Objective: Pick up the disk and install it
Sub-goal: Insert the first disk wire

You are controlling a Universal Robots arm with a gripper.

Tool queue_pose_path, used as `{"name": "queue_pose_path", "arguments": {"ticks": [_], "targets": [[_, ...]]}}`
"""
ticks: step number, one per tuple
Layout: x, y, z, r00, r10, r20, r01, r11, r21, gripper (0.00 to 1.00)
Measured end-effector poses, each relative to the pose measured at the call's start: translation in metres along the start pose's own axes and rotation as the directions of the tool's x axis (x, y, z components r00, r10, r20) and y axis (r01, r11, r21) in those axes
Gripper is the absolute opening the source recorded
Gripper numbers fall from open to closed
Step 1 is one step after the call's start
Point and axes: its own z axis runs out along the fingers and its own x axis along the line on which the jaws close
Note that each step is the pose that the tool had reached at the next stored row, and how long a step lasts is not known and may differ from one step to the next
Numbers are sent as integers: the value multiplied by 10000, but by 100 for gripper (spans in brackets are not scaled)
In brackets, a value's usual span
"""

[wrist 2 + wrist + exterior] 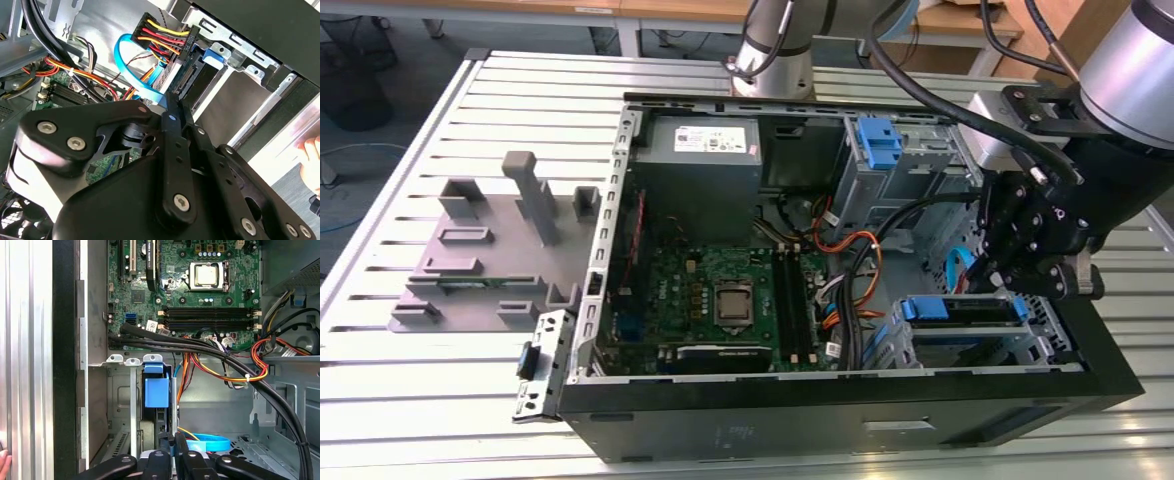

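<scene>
At the drive bay, the tool stands closed beside the disk.

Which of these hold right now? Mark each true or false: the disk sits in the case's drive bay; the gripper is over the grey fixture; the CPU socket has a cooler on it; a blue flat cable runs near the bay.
1. The disk sits in the drive bay of the case: true.
2. The gripper is over the grey fixture: false, it hangs by the disk.
3. The CPU socket carries a cooler: false, it is bare.
4. A blue flat cable runs near the bay: true.
</scene>
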Motion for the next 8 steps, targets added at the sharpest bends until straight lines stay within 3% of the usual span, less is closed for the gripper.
{"name": "queue_pose_path", "arguments": {"ticks": [8], "targets": [[29, 0, 12, 10000, 1, 1, -1, 10000, 0, 16]]}}
